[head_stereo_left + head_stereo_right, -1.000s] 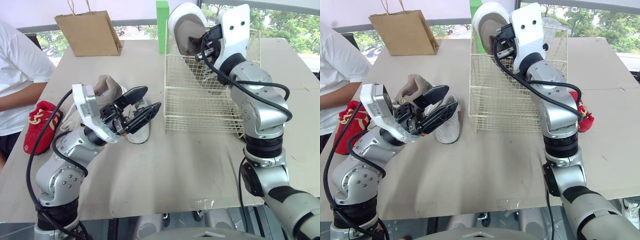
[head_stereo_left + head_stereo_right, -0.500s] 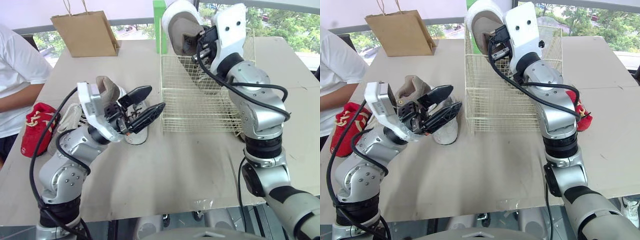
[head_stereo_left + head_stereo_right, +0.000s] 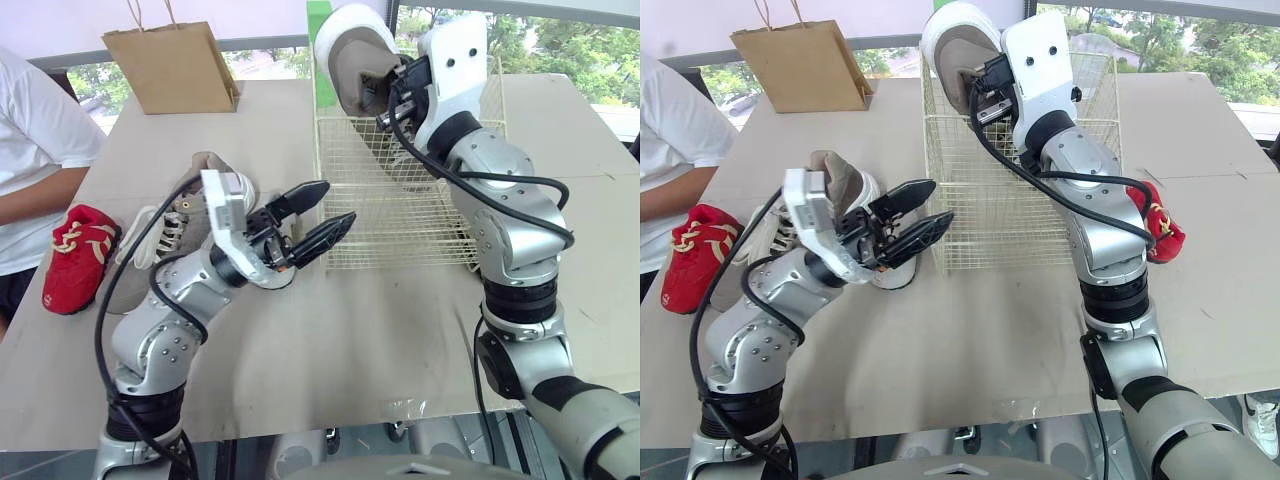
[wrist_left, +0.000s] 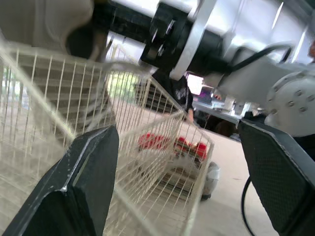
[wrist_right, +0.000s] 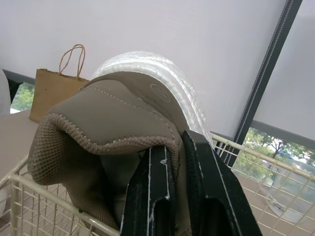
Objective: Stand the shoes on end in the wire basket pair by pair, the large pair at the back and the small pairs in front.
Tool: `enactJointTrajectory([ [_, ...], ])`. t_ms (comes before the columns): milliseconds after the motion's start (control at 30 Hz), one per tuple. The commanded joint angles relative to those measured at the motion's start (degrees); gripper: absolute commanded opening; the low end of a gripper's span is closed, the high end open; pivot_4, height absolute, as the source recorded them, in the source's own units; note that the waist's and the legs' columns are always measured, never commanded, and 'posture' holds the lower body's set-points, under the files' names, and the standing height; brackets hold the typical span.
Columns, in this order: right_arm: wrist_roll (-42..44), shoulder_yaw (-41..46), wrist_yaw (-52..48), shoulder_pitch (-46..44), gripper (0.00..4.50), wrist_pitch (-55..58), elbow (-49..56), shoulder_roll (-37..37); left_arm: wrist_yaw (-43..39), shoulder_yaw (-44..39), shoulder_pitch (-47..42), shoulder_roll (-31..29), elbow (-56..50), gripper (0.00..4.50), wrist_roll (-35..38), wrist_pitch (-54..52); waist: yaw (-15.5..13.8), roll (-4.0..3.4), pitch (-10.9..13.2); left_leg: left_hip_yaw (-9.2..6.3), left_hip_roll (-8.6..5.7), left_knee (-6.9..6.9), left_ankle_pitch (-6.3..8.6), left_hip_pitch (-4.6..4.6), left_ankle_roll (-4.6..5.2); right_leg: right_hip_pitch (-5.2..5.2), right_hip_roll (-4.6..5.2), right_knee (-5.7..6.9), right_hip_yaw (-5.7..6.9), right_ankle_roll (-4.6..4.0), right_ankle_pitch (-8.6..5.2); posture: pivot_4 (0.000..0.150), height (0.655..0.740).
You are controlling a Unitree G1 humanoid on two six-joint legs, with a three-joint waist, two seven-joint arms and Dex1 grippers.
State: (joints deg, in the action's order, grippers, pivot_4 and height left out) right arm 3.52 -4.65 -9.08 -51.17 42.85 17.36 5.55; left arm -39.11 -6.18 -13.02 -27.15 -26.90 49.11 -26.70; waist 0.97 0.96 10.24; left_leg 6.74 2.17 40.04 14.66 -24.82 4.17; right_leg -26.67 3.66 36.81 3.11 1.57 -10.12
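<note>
Left eye: right gripper (image 3: pixel 388 85) clamped on beige shoe (image 3: pixel 345 50), held above the left side of the wire basket (image 3: pixel 400 200). Left gripper (image 3: pixel 336 203) has its fingers apart, empty, just beside the basket front. A second beige shoe (image 3: pixel 195 195) lies on the table (image 3: pixel 330 330), left of the basket. Right eye: red shoe (image 3: pixel 1154 222) on the table right of the basket. Left wrist: fingers (image 4: pixel 83 182) spread, basket mesh seen between them. Right wrist: fingers (image 5: pixel 150 196) pinch the beige shoe's collar.

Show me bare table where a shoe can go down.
Bare: the near strip of table in front of the basket, between the arms; also the stretch between the paper bag and the loose shoes. Crowded: left of the basket, where those shoes lie near the open left gripper. The right gripper holds a grey shoe over it.
</note>
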Motion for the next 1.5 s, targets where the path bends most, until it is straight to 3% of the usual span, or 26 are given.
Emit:
enactJointTrajectory([
  [33,0.9,2.08,1.13,-2.14,0.02,-1.17,6.08,-0.65,-0.35,0.67,1.14,0.49,1.99,4.15,-2.64,1.07,-0.03,0.0,0.0,-0.01,0.0,0.0,0.0,0.0,0.0,0.0,-0.01,0.0,0.01,0.0,0.0,0.15,0.74],
  [500,2.62,8.43,5.54,-4.44,0.02,3.01,7.51,-0.28,-4.12,-0.16,2.77,0.68,4.48,4.15,-4.24,3.15,-0.2,0.01,-0.01,-0.02,-0.03,0.0,0.0,0.0,0.01,0.02,0.06,0.0,0.02,0.0,0.0,0.15,0.74],
  [967,3.54,13.47,0.33,-2.61,0.02,1.79,5.75,15.69,-4.74,-1.81,2.9,0.78,2.51,4.15,-2.66,3.28,-0.18,0.0,0.0,-0.01,-0.02,-0.02,0.01,0.0,0.02,0.01,0.05,-0.03,0.01,0.01,-0.01,0.15,0.74],
  [1167,5.89,13.91,2.11,3.27,0.02,3.48,5.95,11.35,-4.87,-3.11,3.35,0.59,0.6,4.15,-0.49,3.08,-0.19,0.01,-0.01,0.0,-0.01,-0.02,0.01,0.03,0.03,0.04,0.04,-0.02,-0.01,0.01,-0.01,0.15,0.74],
  [1400,8.38,15.87,-0.45,4.55,0.02,7.81,3.04,14.23,-6.23,-6.15,4.75,-1.96,-3.13,4.15,3.95,1.89,-0.23,0.04,-0.04,-0.03,-0.02,-0.02,0.01,0.07,0.03,0.08,0.05,-0.02,-0.01,0.01,-0.01,0.15,0.74],
  [1500,10.21,18.62,-2.02,3.68,0.96,7.91,0.55,16.67,-6.37,-7.07,5.47,-3.25,-4.07,4.15,4.88,1.48,-0.31,0.09,-0.07,-0.06,-0.03,-0.01,0.01,0.09,0.03,0.13,0.05,-0.02,0.01,-0.05,-0.05,0.15,0.74],
])
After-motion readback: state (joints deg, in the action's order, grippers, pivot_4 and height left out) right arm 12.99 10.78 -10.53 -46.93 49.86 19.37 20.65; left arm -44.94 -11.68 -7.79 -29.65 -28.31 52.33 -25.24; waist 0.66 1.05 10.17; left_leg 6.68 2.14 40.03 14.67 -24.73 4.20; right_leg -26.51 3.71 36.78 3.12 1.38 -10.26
